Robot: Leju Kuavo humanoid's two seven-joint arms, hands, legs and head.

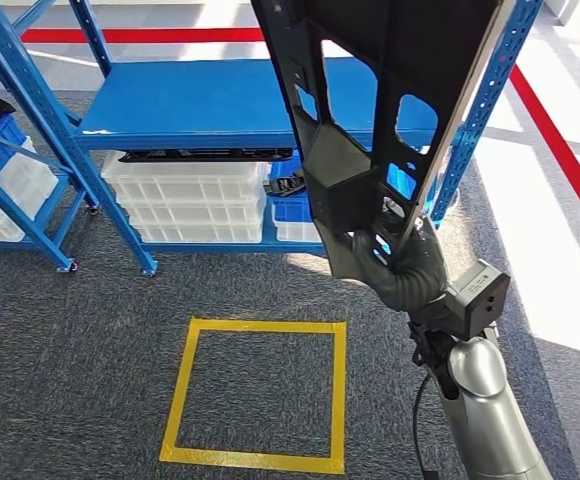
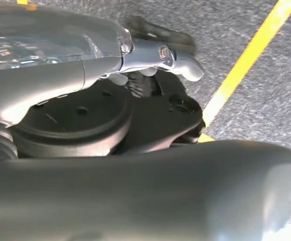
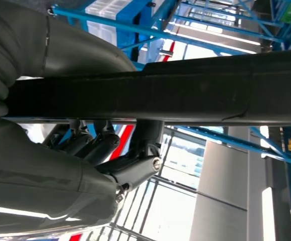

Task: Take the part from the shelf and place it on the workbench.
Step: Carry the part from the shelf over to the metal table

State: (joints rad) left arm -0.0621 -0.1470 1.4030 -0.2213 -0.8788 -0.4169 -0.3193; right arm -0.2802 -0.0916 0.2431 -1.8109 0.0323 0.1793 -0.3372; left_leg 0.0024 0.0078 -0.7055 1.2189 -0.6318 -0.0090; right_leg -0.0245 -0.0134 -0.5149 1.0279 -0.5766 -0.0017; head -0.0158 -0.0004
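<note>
Holding item: black perforated panel part (image 1: 377,110), rigid, flat, apparently light but long and leverage-prone, clamped at its lower edge by the right hand (image 1: 400,265), standing high above the fingers before the blue shelf (image 1: 196,105); left hand (image 2: 98,65) grip indeterminate.

Right hand (image 1: 404,268) raised, gripping; left hand (image 2: 98,70) hangs.
</note>
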